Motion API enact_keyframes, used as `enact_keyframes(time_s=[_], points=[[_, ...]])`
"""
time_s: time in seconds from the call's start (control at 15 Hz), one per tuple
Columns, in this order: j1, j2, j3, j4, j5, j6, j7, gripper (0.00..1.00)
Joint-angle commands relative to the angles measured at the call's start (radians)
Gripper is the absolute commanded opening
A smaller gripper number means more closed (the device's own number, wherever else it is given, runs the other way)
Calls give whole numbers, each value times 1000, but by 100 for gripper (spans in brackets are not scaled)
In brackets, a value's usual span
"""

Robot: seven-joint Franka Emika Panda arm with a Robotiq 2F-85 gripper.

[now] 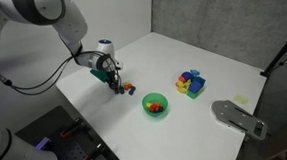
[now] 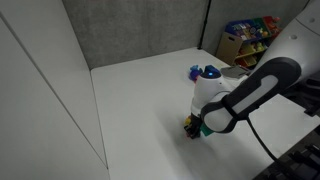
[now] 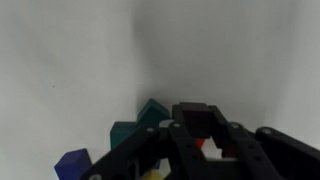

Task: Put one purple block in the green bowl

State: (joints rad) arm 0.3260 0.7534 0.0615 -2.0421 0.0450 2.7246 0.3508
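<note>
My gripper (image 1: 115,81) is down at the table by a small pile of blocks (image 1: 127,88), left of the green bowl (image 1: 156,105). In the wrist view its dark fingers (image 3: 203,120) close round a dark purple block (image 3: 203,116). Teal blocks (image 3: 148,112), a blue-purple block (image 3: 72,163) and bits of red and yellow lie beside and under the fingers. The bowl holds red and orange pieces. In an exterior view the gripper (image 2: 192,126) sits low over the blocks and the arm hides the bowl.
A blue, yellow, green and purple block cluster (image 1: 191,83) stands right of the bowl. A grey metal plate (image 1: 236,116) lies at the table's right corner. The table's front edge runs well away from the gripper. A shelf with colourful packages (image 2: 250,40) stands behind the table.
</note>
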Motion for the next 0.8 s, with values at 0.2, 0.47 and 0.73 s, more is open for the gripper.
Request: enact_keyframes(time_s=[0.2,0.47,0.73], points=[[-48,-142,-11,-7,19,-131,-9,10],[-104,-164,-62,0,10,-183,1,10],[-154,-169,-139,-3,-7,-197,20,10]])
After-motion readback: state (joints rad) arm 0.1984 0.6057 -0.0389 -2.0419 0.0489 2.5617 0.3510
